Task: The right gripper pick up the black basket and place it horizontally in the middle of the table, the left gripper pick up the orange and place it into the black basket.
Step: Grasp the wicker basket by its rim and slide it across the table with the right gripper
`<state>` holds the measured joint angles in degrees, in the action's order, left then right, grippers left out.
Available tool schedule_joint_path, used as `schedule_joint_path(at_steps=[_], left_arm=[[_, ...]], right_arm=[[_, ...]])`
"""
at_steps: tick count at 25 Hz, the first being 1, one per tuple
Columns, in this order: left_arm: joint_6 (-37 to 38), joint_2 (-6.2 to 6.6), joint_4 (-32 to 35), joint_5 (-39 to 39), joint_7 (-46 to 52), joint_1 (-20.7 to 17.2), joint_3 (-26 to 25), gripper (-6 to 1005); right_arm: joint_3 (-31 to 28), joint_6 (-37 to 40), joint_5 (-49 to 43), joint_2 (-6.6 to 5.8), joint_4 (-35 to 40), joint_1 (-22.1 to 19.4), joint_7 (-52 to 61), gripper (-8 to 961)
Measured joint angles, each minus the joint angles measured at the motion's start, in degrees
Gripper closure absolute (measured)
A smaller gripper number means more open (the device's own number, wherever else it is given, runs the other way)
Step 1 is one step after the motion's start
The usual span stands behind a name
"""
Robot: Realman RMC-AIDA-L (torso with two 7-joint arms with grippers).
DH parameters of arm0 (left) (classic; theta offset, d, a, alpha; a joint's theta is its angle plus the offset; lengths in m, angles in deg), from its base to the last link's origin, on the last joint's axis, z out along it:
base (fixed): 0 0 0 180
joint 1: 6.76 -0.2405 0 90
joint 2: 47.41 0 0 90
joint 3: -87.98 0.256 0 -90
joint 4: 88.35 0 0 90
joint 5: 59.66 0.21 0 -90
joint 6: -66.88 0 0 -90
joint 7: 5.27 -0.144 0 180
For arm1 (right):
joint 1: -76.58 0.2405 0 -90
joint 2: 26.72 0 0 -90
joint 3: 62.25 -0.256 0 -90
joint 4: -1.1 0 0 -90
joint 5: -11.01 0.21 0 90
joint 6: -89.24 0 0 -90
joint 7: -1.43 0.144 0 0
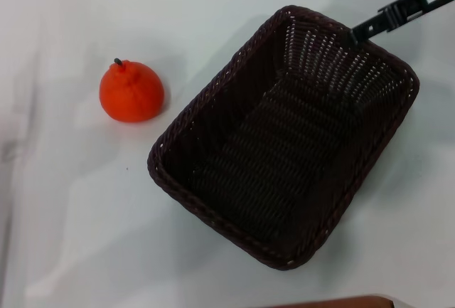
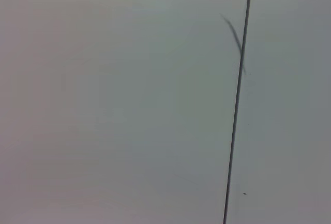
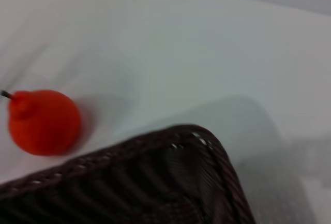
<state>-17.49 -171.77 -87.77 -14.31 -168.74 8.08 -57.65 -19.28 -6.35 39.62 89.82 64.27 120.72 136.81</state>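
Observation:
The black basket (image 1: 284,137) fills the middle and right of the head view, empty, set at a slant, on or just above the white table (image 1: 71,215). My right gripper (image 1: 354,35) reaches in from the far right and is open at the basket's far rim. The right wrist view shows a basket corner (image 3: 196,146) close up. The orange (image 1: 131,91) stands on the table to the left of the basket, apart from it, stem up; it also shows in the right wrist view (image 3: 44,122). My left gripper is out of view.
The left wrist view shows only bare white surface with a thin dark seam line (image 2: 237,105). A brown edge (image 1: 334,302) shows at the near side of the table.

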Motion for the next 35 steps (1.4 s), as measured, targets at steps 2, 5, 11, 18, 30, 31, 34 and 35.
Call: schedule_joint_path(at_steps=[2, 5, 11, 18, 30, 31, 34, 35], left_arm=[[0.1, 0.00, -0.1, 0.0, 0.0, 0.0, 0.0, 92], [0.1, 0.00, -0.5, 0.0, 0.0, -0.1, 0.0, 92], [0.7, 0.00, -0.6, 0.0, 0.0, 0.1, 0.0, 91], [1.4, -0.09, -0.5, 0.0, 0.0, 0.3, 0.0, 91], [1.0, -0.10, -0.6, 0.3, 0.0, 0.2, 0.4, 91], [0.8, -0.06, -1.0, 0.4, 0.0, 0.3, 0.4, 91], [0.8, -0.04, -1.8, 0.4, 0.0, 0.6, 0.4, 91], [0.8, 0.03, -2.6, 0.4, 0.0, 1.1, 0.5, 91]], right_arm=[[0.4, 1.7, -1.4, 0.11, -1.7, 0.1, 0.6, 69], [0.6, 4.3, -3.6, 0.79, -2.9, 0.2, 1.2, 70], [0.7, 9.2, -3.7, 2.04, -4.9, -0.2, 0.7, 88], [1.8, 11.2, -3.7, 2.05, -9.3, 0.5, -0.8, 259], [1.3, 12.0, 0.0, 2.61, -7.9, -0.6, 0.6, 745], [0.9, 12.0, 0.5, 2.66, -7.6, -1.0, 1.4, 747], [0.2, 11.8, 2.7, 2.85, -6.3, -2.7, 4.0, 753], [0.1, 11.8, 4.3, 2.89, -5.8, -3.6, 5.1, 755]])
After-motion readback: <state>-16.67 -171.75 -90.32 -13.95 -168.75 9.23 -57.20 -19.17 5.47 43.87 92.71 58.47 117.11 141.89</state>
